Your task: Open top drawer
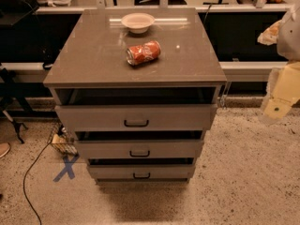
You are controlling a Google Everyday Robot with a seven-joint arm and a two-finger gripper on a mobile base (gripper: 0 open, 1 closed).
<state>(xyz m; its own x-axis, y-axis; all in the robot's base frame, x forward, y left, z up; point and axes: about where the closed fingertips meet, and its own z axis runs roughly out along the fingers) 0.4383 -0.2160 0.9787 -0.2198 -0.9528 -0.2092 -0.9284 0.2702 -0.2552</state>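
The top drawer is the tallest grey-taupe front of the three in the cabinet. It carries a small black loop handle. It stands pulled out a little, with a dark gap showing between its front and the cabinet top. My gripper is at the right edge of the view, pale and blurred. It is held in the air well to the right of the cabinet, higher than the cabinet top, and touches nothing.
The middle drawer and bottom drawer are also slightly out. An orange soda can lies on its side on the cabinet top near a white bowl. A black cable, blue tape X and wire basket lie left.
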